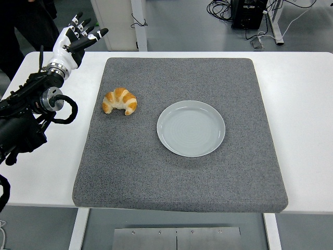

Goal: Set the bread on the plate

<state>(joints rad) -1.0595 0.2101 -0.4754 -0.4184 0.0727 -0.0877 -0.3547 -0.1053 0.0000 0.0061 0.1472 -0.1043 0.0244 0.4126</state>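
The bread [119,101], a croissant, lies on the grey mat [171,172] towards the tabletop's [307,104] left edge, well apart from the empty plate [191,128] at the mat's middle, with bare mat between them and all round the plate. The left hand [76,37] hangs over the far left corner of the tabletop, off the mat, fingers spread and holding nothing. No writing can be read on anything.

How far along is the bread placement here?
Nothing looks done yet: the croissant lies on the grey mat, left of the empty plate. The left hand hangs open over the table's far-left corner, holding nothing. Grasping and placing remain.
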